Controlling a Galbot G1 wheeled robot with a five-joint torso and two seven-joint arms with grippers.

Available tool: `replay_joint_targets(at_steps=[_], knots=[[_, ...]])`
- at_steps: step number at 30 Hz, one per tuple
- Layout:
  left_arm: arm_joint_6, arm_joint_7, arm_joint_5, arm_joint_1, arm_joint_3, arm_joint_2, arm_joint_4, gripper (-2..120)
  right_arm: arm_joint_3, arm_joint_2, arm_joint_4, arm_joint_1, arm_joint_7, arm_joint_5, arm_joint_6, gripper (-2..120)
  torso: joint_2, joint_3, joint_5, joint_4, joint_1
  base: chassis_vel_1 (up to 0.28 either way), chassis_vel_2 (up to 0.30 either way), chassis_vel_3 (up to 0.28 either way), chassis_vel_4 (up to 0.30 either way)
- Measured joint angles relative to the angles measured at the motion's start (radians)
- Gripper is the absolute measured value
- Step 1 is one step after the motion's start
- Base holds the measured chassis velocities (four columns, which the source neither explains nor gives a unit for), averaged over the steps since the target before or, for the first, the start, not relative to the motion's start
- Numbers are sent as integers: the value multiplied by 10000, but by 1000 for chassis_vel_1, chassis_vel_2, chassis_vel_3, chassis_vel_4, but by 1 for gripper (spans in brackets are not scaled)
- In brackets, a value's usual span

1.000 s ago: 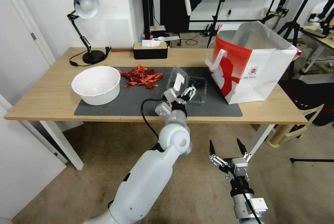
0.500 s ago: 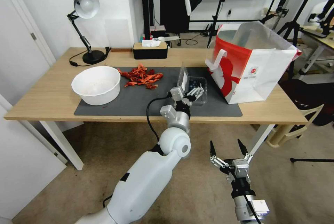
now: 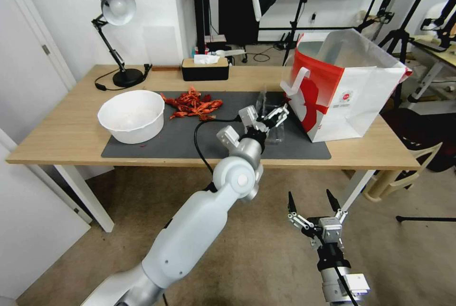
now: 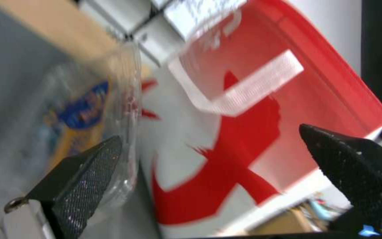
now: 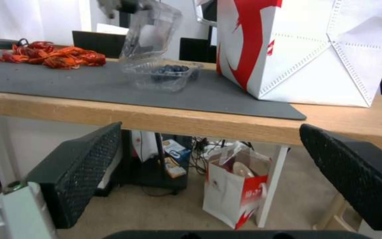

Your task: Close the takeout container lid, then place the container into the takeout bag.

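The takeout container [image 3: 274, 131] stands on the grey mat just left of the takeout bag [image 3: 349, 94], with dark blueberries in its base [image 5: 169, 73]. Its clear lid [image 5: 150, 30] stands roughly upright on the hinge, label [image 4: 81, 111] facing my left wrist camera. My left gripper [image 3: 269, 116] is open right at the lid, one finger [image 4: 89, 166] beside the lid's edge and nothing clamped between the two. The red-and-white bag [image 5: 306, 49] stands open-topped with a white strap handle [image 4: 244, 89]. My right gripper [image 3: 309, 197] is open in front of the table's front edge.
A large white bowl [image 3: 132, 116] sits at the mat's left end, with a pile of red crayfish shells [image 3: 192, 104] behind the middle. A black tissue box [image 3: 204, 68] and a desk lamp [image 3: 116, 35] stand at the back. A small paper bag [image 5: 233, 186] sits under the table.
My left gripper has moved right and farther over the table, toward the bag. The lid has swung up from leaning open leftward to standing nearly upright. The right arm has stayed put.
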Motion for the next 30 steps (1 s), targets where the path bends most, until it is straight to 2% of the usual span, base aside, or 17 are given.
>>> replay_joint_targets(at_steps=[2,3,6,11,15,18,20,22,23,24,25,27,28,29,30], knots=[[404,-541,-848,-215,-63,-173,-14,100,0,18,0,-8,11,-20,3,100,0,0,0,0,0,0,0,0,0],[404,-541,-848,-215,-63,-173,-14,100,0,18,0,-8,11,-20,3,100,0,0,0,0,0,0,0,0,0],[639,-1064,-1360,-428,-75,-349,186,100,0,27,36,5,13,-25,0,100,0,0,1,-1,0,0,0,0,0],[792,-1349,-1408,-491,-17,-410,408,99,1,21,127,22,12,1,-33,100,0,0,0,0,1,0,0,0,0],[987,-1733,-1397,-475,45,-444,508,91,24,-5,237,48,-34,129,-70,100,0,0,1,0,0,0,0,0,0],[1038,-2034,-1314,-435,72,-455,574,76,97,-56,376,122,-75,382,-171,100,0,-1,0,0,0,0,0,0,0],[1044,-2098,-1257,-434,82,-443,597,73,144,-91,457,160,-106,546,-239,100,0,-1,1,-1,0,0,0,0,0],[1048,-2128,-1008,-440,150,-372,648,62,286,-194,651,267,-273,1000,-362,100,-1,-1,0,0,0,0,0,0,0],[1048,-2128,-1008,-440,150,-372,648,62,286,-194,651,267,-273,1000,-362,100,-1,-1,0,0,0,0,0,0,0],[1048,-2120,-868,-443,174,-339,674,60,354,-247,718,312,-402,1247,-400,100,0,-1,0,0,0,0,0,0,0],[1125,-2138,-668,-453,195,-294,709,50,550,-423,860,425,-836,1943,-502,100,-1,0,1,0,0,0,0,0,0],[1165,-2163,-641,-454,201,-287,710,48,624,-488,898,467,-987,2166,-526,100,-1,-1,0,1,0,0,0,0,0],[1241,-2225,-557,-454,263,-247,710,41,818,-673,995,580,-1395,2782,-626,100,-1,-1,1,0,0,0,0,0,0],[1241,-2225,-557,-454,263,-247,710,41,818,-673,995,580,-1395,2782,-626,100,-1,-1,1,0,0,0,0,0,0],[1282,-2262,-485,-450,329,-224,709,36,945,-806,1070,665,-1646,3256,-741,100,-1,0,3,-1,1,0,0,0,0]])
